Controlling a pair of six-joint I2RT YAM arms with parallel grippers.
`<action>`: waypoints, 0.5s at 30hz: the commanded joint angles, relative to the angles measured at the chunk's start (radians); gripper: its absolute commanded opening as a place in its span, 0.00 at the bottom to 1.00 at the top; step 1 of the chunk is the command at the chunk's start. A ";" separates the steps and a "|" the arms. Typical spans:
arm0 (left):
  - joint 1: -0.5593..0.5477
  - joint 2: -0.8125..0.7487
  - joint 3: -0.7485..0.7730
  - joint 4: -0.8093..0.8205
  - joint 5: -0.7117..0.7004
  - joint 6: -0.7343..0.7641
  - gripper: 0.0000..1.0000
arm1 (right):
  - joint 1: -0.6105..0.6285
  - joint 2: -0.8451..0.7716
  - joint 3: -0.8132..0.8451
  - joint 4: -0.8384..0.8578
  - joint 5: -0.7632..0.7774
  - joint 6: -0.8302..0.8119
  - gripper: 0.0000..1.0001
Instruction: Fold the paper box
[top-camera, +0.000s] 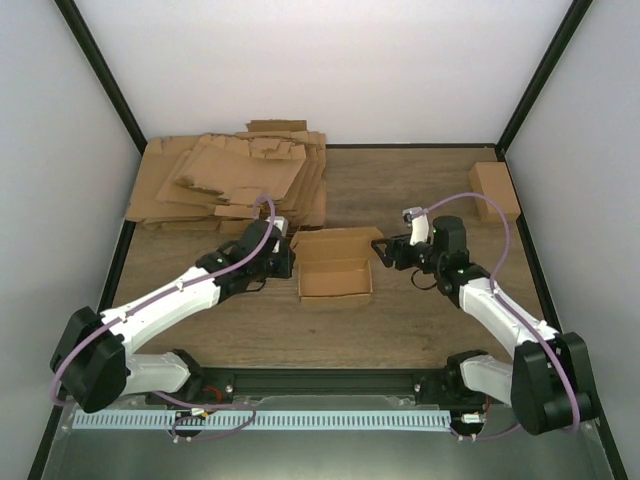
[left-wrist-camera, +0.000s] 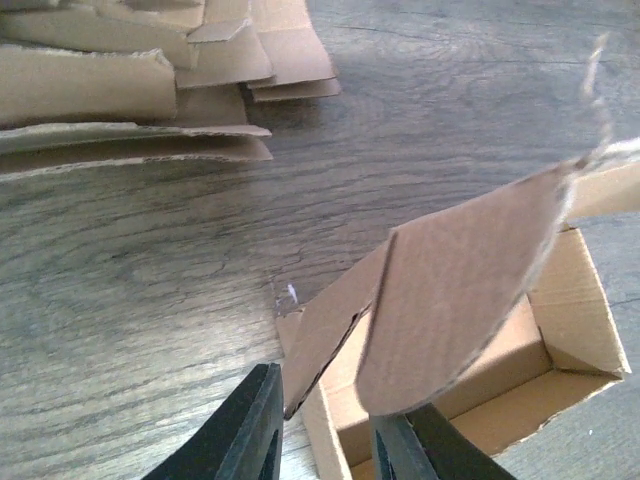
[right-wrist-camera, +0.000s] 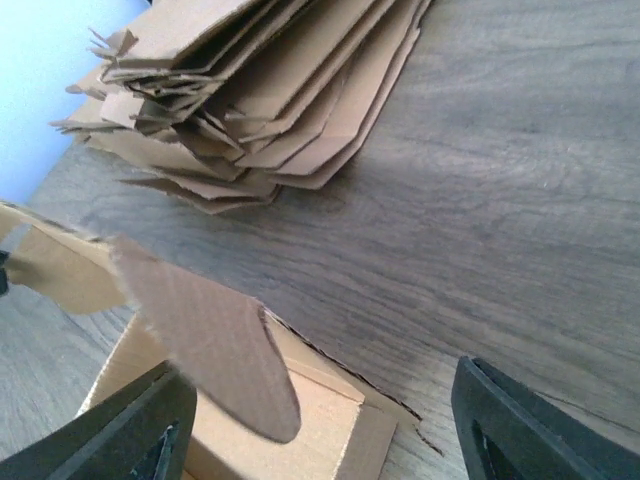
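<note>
**Top external:** The open-topped brown cardboard paper box (top-camera: 335, 268) sits near the middle of the wooden tabletop (top-camera: 420, 325). A thick heap of flat brown cardboard sheets (top-camera: 235, 175) fills the far left corner. A small closed brown carton (top-camera: 495, 190) lies at the far right corner. The left gripper (top-camera: 288, 256) is at the box's left wall and the right gripper (top-camera: 381, 250) is just beside its right wall.

**Left wrist:** The black fingers (left-wrist-camera: 250, 430) straddle the box's raised left flaps. I cannot tell whether they pinch them.

**Right wrist:** The fingers (right-wrist-camera: 130, 430) are spread wide and grasp nothing. A rounded flap (right-wrist-camera: 215, 355) stands between them.
</note>
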 joint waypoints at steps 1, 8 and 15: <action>-0.002 0.013 0.046 0.006 0.040 -0.005 0.25 | -0.003 0.041 0.053 -0.001 -0.051 -0.009 0.71; 0.000 0.020 0.059 0.018 0.103 -0.024 0.23 | -0.003 0.039 0.052 -0.038 -0.073 -0.008 0.65; -0.002 0.030 0.052 0.038 0.162 -0.065 0.22 | 0.031 -0.001 0.034 -0.084 -0.064 0.050 0.52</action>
